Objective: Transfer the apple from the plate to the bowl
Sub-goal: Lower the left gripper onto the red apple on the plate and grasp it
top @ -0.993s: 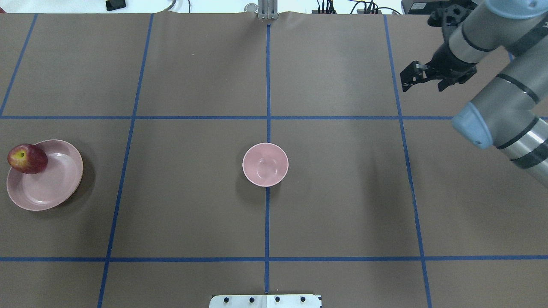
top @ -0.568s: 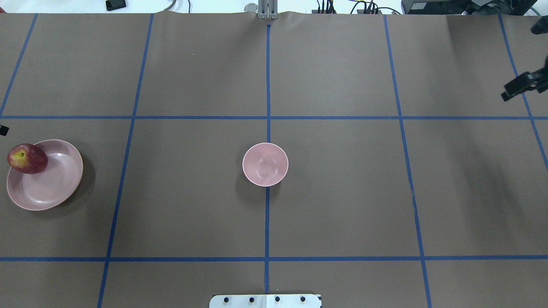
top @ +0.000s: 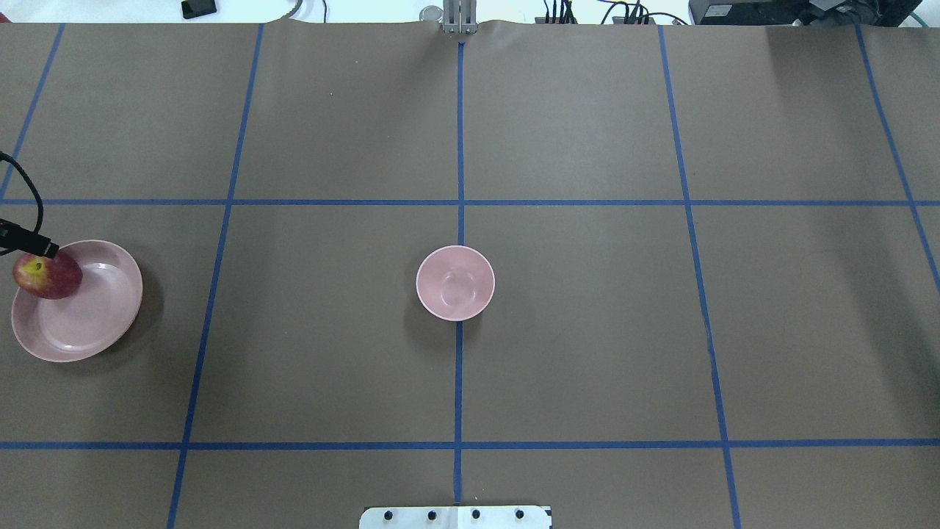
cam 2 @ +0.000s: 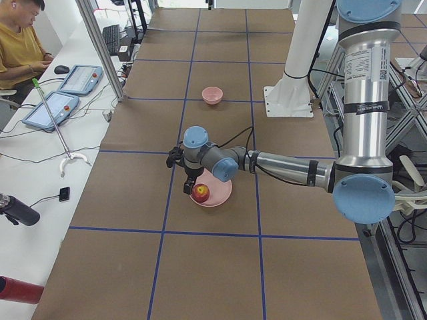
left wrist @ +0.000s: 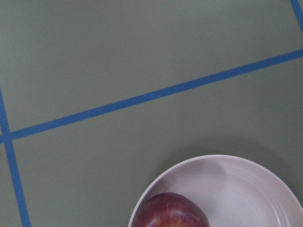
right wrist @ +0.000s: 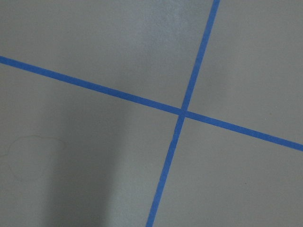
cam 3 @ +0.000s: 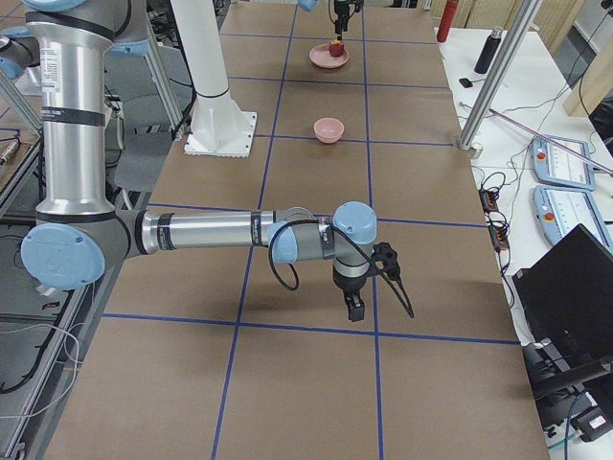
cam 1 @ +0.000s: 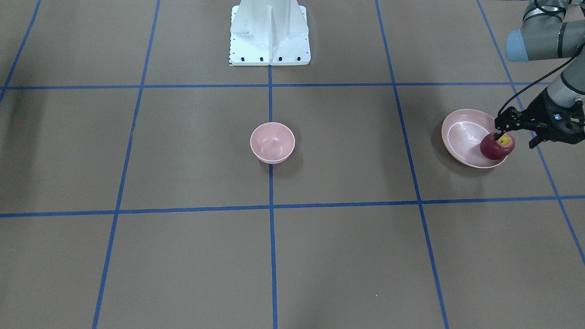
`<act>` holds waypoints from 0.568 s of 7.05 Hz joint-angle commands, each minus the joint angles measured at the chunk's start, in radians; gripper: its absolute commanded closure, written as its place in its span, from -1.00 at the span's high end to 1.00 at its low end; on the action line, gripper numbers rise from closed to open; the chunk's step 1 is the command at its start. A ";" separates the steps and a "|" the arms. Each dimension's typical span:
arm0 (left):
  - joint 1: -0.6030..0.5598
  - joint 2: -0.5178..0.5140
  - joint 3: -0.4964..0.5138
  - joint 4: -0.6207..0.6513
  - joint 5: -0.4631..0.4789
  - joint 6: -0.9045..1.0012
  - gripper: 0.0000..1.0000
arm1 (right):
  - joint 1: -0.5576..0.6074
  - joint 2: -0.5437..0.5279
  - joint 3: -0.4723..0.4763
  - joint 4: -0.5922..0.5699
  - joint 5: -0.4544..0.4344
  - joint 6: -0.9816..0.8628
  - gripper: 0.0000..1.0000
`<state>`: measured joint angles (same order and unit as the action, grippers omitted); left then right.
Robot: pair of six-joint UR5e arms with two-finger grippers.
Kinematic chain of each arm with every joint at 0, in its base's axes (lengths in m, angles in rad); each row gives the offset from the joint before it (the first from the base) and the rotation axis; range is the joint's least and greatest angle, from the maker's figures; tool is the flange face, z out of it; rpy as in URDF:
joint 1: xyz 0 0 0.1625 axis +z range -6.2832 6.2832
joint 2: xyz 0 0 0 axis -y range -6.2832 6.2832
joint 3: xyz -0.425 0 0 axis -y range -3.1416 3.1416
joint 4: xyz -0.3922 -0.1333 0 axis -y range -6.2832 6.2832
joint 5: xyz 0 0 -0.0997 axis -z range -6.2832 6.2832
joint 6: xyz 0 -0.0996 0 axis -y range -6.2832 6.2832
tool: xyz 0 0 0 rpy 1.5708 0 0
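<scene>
The dark red apple (top: pixel 48 275) lies on the far left rim of the pale pink plate (top: pixel 95 316), at the table's left edge. In the front view the apple (cam 1: pixel 496 147) sits on the plate (cam 1: pixel 461 132), and my left gripper (cam 1: pixel 515 135) hovers just above it, fingers apart and holding nothing. Only one black fingertip (top: pixel 29 245) shows overhead. The left wrist view shows the apple (left wrist: pixel 170 213) and plate (left wrist: pixel 246 184) at its bottom edge. The small deep pink bowl (top: pixel 455 283) stands empty at the table's centre. My right gripper (cam 3: pixel 355 309) hangs over bare table far right; it is open and empty.
The table is brown paper with a blue tape grid. The robot's white base (cam 1: pixel 269 32) stands at the near middle edge. A person (cam 2: pixel 20 47) sits at a side desk with tablets, beyond the table's far side.
The right arm has swung out of the overhead view to the right. A left gripper fingertip has come in at the left edge, over the apple. Apple, plate and bowl have not moved.
</scene>
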<state>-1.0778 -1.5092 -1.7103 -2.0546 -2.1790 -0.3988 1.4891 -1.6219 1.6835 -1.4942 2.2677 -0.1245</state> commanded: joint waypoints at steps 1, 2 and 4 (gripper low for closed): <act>0.044 0.006 0.018 -0.022 0.030 -0.003 0.97 | 0.005 -0.003 -0.007 0.000 -0.002 -0.003 1.00; 0.056 0.007 0.027 -0.022 0.030 -0.002 0.97 | 0.005 0.000 -0.021 0.006 -0.002 -0.003 1.00; 0.056 0.001 0.057 -0.025 0.030 0.005 0.97 | 0.005 0.005 -0.028 0.008 -0.004 0.002 1.00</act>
<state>-1.0237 -1.5044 -1.6706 -2.0780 -2.1495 -0.3964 1.4940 -1.6188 1.6594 -1.4877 2.2647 -0.1251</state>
